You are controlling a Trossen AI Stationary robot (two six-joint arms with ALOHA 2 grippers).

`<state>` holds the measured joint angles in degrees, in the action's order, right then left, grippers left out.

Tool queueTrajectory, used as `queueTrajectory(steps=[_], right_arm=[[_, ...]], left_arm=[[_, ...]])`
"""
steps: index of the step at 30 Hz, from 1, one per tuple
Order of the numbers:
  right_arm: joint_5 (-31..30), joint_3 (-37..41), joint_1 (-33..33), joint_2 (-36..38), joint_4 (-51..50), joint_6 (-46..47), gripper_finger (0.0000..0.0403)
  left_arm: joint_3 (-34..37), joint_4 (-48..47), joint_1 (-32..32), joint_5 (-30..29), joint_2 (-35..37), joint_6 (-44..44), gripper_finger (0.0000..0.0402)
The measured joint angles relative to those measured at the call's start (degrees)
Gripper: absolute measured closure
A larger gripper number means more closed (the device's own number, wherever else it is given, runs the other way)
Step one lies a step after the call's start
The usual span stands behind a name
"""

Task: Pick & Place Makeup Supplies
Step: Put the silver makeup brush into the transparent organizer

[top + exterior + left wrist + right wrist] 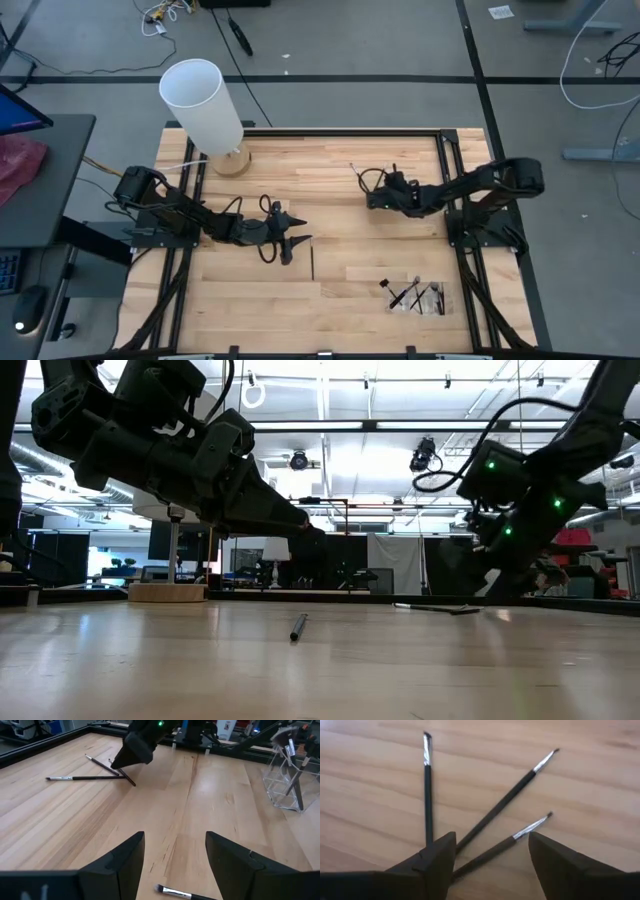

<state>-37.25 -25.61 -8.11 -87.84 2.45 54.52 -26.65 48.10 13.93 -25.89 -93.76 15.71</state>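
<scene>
Three thin dark makeup brushes with pale ferrules (490,817) lie fanned out flat on the wooden table, toward its far side (356,172). My right gripper (492,837) hangs open low over their handle ends (372,197); one handle runs between its fingers, untouched. A single brush (312,262) lies flat near the table's middle, also in the low view (298,626). My left gripper (285,245) is open well above the table beside it, and that brush's tip (172,893) shows below the fingers (175,837). More brushes stand in a clear holder (420,297).
A big white cylinder on a round wooden base (205,105) stands at the table's far left corner. The clear acrylic holder (290,775) sits near the right near corner. Black frame rails (445,190) border the table. Bare wood lies between the two arms.
</scene>
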Motion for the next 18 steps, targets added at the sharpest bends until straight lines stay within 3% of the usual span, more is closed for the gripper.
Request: queueTrajectory(steps=[7,18], right_arm=[[0.8,-0.1,-1.3,-4.2,4.1,-2.1,0.0179],[5.8,-0.1,-1.8,-4.0,6.1,-15.0,0.0216]], left_arm=[[0.0,0.0,0.0,0.0,0.0,0.0,0.0189],[0.0,0.0,0.0,0.0,0.0,0.1,0.0189]])
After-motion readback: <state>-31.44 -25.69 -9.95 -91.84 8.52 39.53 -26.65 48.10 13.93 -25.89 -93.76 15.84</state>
